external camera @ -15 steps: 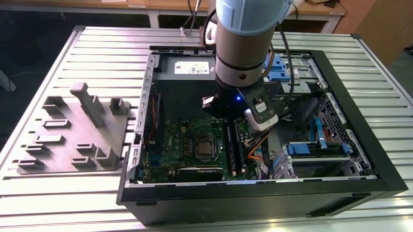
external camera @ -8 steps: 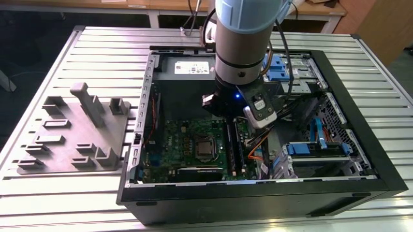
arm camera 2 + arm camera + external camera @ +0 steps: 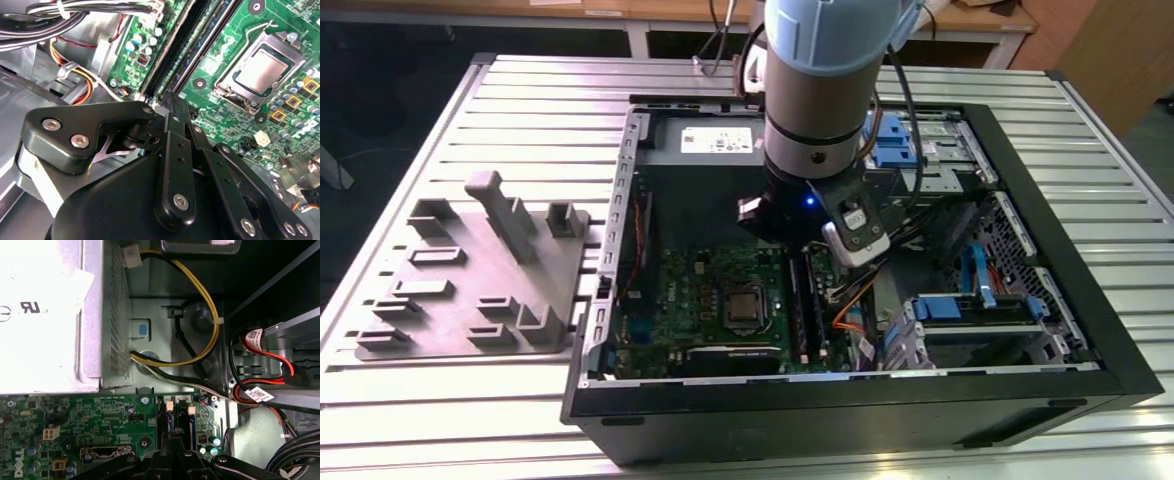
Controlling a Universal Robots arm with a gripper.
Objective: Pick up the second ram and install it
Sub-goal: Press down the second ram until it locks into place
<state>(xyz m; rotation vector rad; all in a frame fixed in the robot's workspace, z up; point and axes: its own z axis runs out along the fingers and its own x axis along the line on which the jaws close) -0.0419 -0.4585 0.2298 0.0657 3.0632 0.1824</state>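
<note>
Seating step, by the look of it: pick-up looks done, with the ram (image 3: 187, 47) lying along a slot on the motherboard (image 3: 707, 290), inside the case (image 3: 1067, 300) and well apart from the tray (image 3: 467, 270) on the exterior view's left.

Reaches down into the case with the arm (image 3: 821, 100), wrist just above the slots. Shows the gripper (image 3: 169, 102) in the second wrist view with fingers (image 3: 175, 150) drawn narrow, tips together at the near end of the slot row, beside the CPU socket (image 3: 262, 70). Shows nothing thick between the tips. Cannot tell whether they pinch the strip's top edge or merely rest on it.

Shows two dark strips side by side in the first wrist view, one of them in line with the fingertips. Takes that one (image 3: 173, 426) for the second ram, as a judgement only. Cannot tell whether it is fully down or whether the end latches have closed.

Calls for a straight push along the slot's line, with no sideways lean. Needs the force spread toward both ends of the strip so that neither end rides high. Risks, on a tilted press, a bent edge or a half-seated contact row. Leaves little room to spare, given the cables close beside the slots on the drive-bay side.
</note>
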